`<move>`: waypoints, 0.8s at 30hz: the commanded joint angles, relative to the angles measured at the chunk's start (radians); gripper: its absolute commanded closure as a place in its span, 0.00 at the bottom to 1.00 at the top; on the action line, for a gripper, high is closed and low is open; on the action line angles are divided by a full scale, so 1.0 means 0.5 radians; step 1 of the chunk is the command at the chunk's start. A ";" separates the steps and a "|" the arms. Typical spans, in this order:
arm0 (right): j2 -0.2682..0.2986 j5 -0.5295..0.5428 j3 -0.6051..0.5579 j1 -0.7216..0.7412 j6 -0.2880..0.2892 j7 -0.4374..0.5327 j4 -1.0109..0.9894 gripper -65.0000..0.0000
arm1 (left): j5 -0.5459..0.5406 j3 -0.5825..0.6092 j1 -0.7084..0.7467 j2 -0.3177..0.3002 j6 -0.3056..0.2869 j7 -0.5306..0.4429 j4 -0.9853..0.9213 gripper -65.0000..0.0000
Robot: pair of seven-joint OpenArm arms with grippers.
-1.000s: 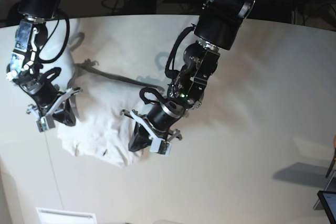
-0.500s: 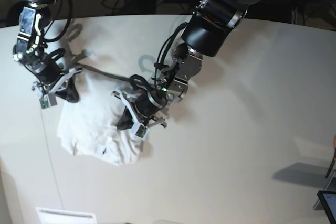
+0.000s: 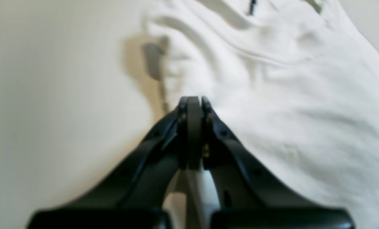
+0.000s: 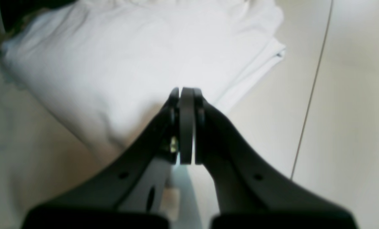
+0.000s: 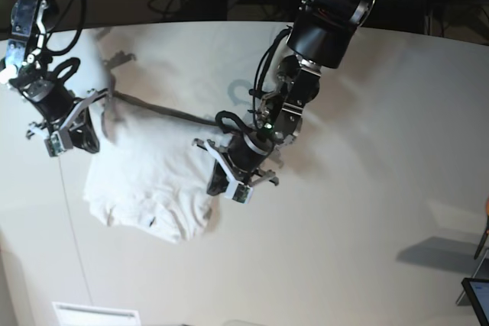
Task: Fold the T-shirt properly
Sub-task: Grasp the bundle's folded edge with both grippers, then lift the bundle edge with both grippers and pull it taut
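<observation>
Both arms have drawn outward; closed, empty fingers [image 3: 192,105] [image 4: 186,95] flank the folded T-shirt [image 5: 145,181].

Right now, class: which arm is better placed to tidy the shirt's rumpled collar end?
Probably left: the left claw, shut and empty, hangs beside the T-shirt's bunched end; the right claw is at the opposite edge.
</observation>
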 commanded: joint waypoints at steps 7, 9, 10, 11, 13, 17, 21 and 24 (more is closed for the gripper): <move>-0.095 0.037 -0.059 -0.118 0.017 -0.078 0.321 1.00 | 0.010 0.030 0.151 0.125 -0.033 -0.074 0.316 1.00; -0.098 0.037 -0.148 -0.118 0.017 -0.087 0.321 1.00 | 0.010 0.079 0.161 0.138 -0.033 -0.074 0.286 1.00; -0.101 0.037 -0.197 -0.112 0.017 -0.087 0.306 1.00 | 0.010 0.104 0.155 0.138 -0.033 -0.080 0.243 1.00; -0.101 0.037 -0.237 -0.093 0.017 -0.087 0.278 1.00 | 0.010 0.116 0.148 0.144 -0.033 -0.083 0.197 1.00; -0.101 0.034 -0.292 -0.023 0.017 -0.087 0.161 1.00 | 0.010 0.131 0.087 0.159 -0.033 -0.090 0.056 1.00; -0.101 0.034 -0.301 0.082 0.017 -0.084 -0.142 1.00 | 0.010 0.116 0.029 0.147 -0.033 -0.090 -0.175 1.00; -0.024 0.034 -0.289 0.097 0.017 -0.074 -0.351 1.00 | 0.010 0.116 0.041 0.043 -0.033 -0.090 -0.215 1.00; 0.034 0.034 -0.289 0.066 0.017 0.005 -0.419 1.00 | 0.001 0.116 0.059 -0.019 -0.033 -0.090 -0.211 1.00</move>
